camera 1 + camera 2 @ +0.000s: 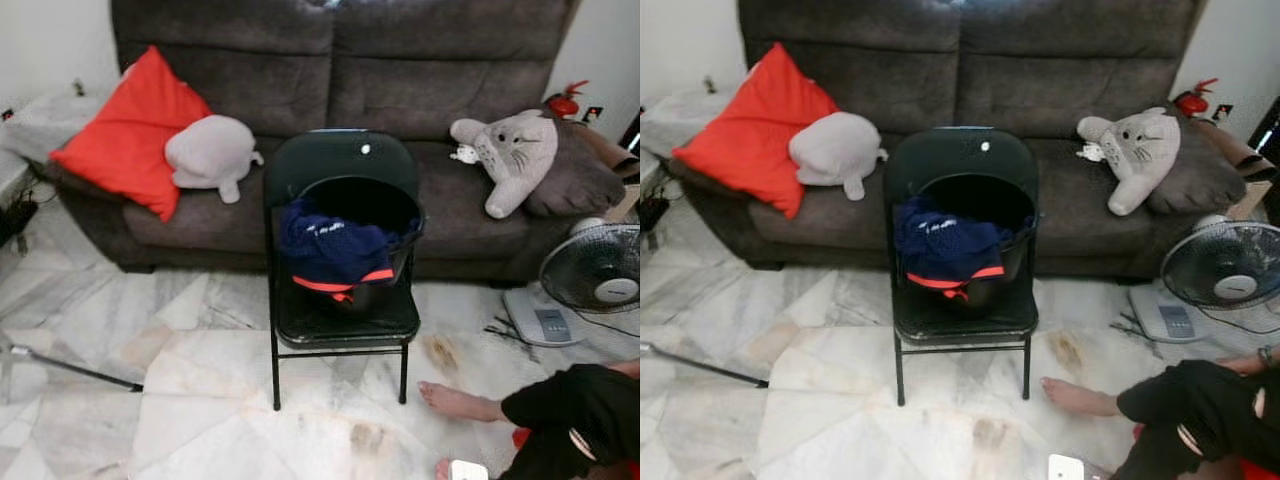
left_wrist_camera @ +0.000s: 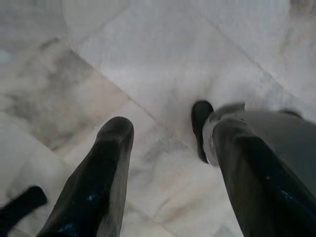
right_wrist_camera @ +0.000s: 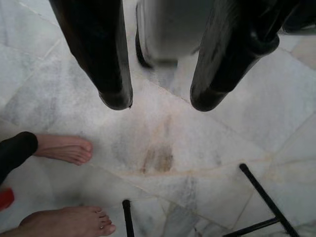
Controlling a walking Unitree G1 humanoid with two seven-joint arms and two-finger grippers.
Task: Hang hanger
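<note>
A black folding chair (image 1: 345, 318) stands on the marble floor in front of a grey sofa (image 1: 400, 70). On its seat rests a black basket (image 1: 398, 206) holding dark blue clothing (image 1: 330, 245) with an orange stripe. My left gripper (image 2: 170, 123) hangs over bare floor tiles, open, with nothing between its fingers (image 2: 106, 168). My right gripper (image 3: 160, 101) also points down at the floor, open and holding nothing, near the chair's legs (image 3: 266, 197).
A person sits on the floor at the lower right (image 1: 585, 415), bare feet (image 3: 66, 149) close to the chair. A standing fan (image 1: 598, 275) lies at the right. A red cushion (image 1: 130, 130) and plush toys (image 1: 515, 150) lie on the sofa. A black rod (image 1: 75, 368) lies at the left.
</note>
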